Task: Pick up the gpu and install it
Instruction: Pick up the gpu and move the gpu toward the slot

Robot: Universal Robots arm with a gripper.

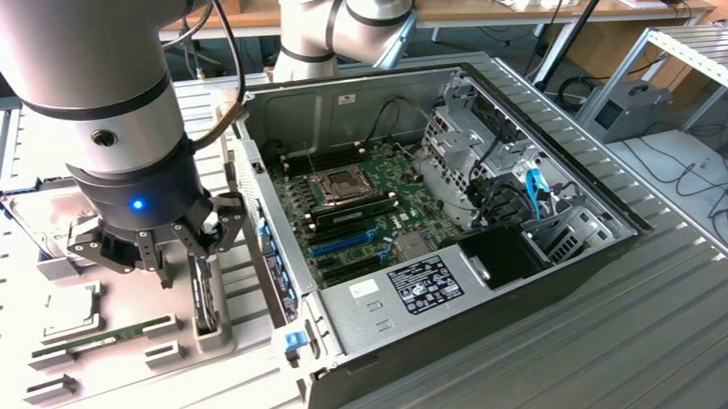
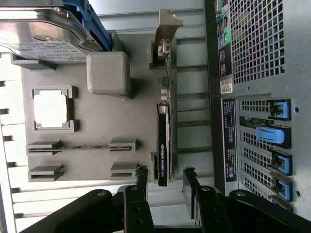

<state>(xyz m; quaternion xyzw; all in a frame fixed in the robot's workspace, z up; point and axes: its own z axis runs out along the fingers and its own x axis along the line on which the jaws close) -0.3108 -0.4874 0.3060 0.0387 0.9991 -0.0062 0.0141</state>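
The gpu (image 2: 163, 141), below spread fingers (image 2: 141, 189) at the case's (image 1: 376, 328) eight o'clock, is judged light, stiff, fragile, best gripped across its faces.

Gpu (image 2: 164, 145) black with a green edge — tray (image 2: 97, 121) pale grey, hard drive (image 2: 39, 34) silver with white label.

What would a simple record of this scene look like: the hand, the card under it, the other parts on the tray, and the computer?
hand: open, over the gpu, one finger on each side of it, not gripping
gpu: standing on edge in its slot on the grey tray
also on tray: hard drive, memory stick
computer case: side open, motherboard showing, beside the tray
task status: gpu not yet picked up
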